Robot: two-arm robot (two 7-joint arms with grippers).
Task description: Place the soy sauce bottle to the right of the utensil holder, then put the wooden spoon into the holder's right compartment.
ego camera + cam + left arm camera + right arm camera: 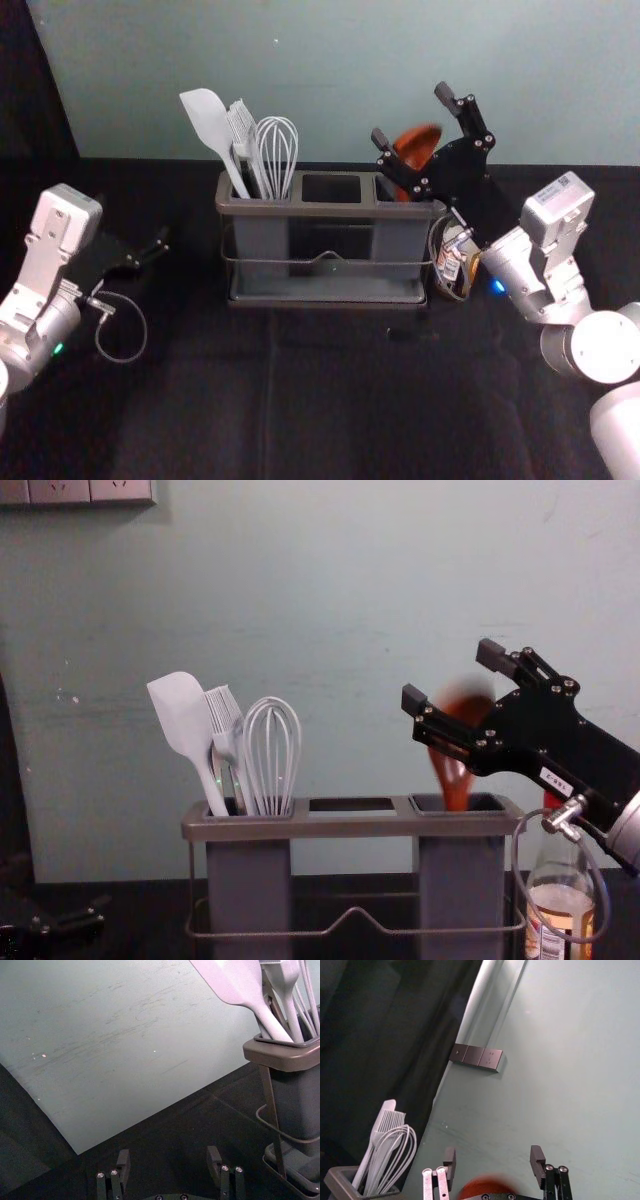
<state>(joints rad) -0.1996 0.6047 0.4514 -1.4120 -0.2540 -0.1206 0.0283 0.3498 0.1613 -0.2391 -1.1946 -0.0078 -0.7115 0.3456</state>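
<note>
The wooden spoon [417, 146] stands in the right compartment of the utensil holder [330, 210], its blurred bowl up; in the chest view its handle [456, 795] enters that compartment. My right gripper [411, 115] is open above the holder's right end, its fingers apart beside the spoon's bowl. In the right wrist view, the spoon's bowl [487, 1187] lies low behind the open right gripper [493, 1156]. The soy sauce bottle [560, 905] stands upright just right of the holder, partly behind the right gripper's cable. My left gripper [150, 250] is parked left of the holder; its wrist view shows the left gripper [168, 1156] open.
A white spatula [208, 125], a brush [242, 130] and a whisk [277, 150] stand in the holder's left compartment. Behind the table rises a pale wall [350, 590]. A cable [143, 325] loops from the left wrist.
</note>
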